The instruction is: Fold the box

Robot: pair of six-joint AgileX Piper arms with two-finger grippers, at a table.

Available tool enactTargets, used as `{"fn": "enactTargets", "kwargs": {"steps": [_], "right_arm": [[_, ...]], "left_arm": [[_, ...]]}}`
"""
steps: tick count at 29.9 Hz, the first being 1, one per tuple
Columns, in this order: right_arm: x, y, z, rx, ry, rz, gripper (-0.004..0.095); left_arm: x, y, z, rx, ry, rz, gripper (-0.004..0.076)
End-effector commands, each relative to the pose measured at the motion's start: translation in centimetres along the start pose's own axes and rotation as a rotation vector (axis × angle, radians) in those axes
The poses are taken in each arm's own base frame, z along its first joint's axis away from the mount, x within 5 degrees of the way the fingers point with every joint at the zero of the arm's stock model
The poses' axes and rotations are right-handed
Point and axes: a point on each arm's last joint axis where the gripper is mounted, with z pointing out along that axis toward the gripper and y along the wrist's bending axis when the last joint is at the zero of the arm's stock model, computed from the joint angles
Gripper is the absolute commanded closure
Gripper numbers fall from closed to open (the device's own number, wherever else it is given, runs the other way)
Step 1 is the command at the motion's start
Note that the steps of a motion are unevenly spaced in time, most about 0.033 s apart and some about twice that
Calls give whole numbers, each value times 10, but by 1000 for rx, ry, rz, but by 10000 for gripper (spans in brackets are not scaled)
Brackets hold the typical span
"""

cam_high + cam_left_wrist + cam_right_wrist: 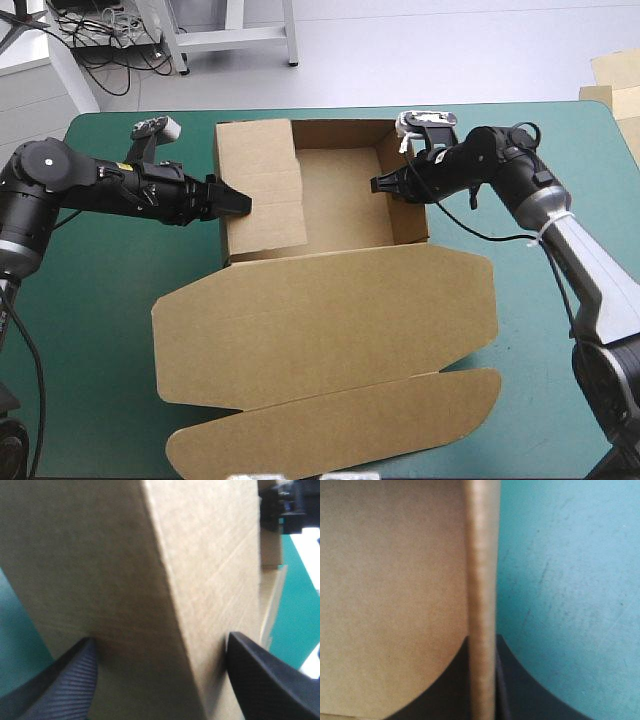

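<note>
"Box on the desk: where does it lie, and how far along does it look?"

"Middle of the teal-green cover. Nearest us is the rounded tuck flap, then the lid, both flat. Beyond them stands the tray, its walls raised. I'd judge the step in hand is tucking the side walls."

"What are the arms doing?"

"The left gripper reaches in from the left at the left wall flap, which leans in over the tray floor. In its wrist view the black fingers stand apart, with the folded board between them, so it straddles rather than pinches. The right gripper is at the right wall. There the fingers are all but closed, the wall's edge clamped between them."

"And the next move?"

"Probably pressing the left flap down and into the tray until it seats, while the right side is held steady. It calls for an even push along the fold, or the flap may spring back or the tray may skid."

"Count them for me."

"One box, with one lid, one tuck flap and one tray. Two grippers, one at each side wall."
</note>
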Motion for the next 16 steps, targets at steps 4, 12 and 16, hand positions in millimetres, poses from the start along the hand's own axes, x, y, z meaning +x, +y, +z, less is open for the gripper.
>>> {"fn": "enactTargets", "kwargs": {"steps": [4, 12, 16], "right_arm": [[-9, 54, -24, -92, -157, -21, 926], [-5, 66, -21, -87, -153, -20, 926], [-2, 62, -20, -38, -120, -34, 926]], "left_arm": [[5, 1, -11, -212, 11, -56, 237], [6, -9, 3, -325, -10, -35, 388], [6, -15, 9, -368, -27, -13, 542]]}}
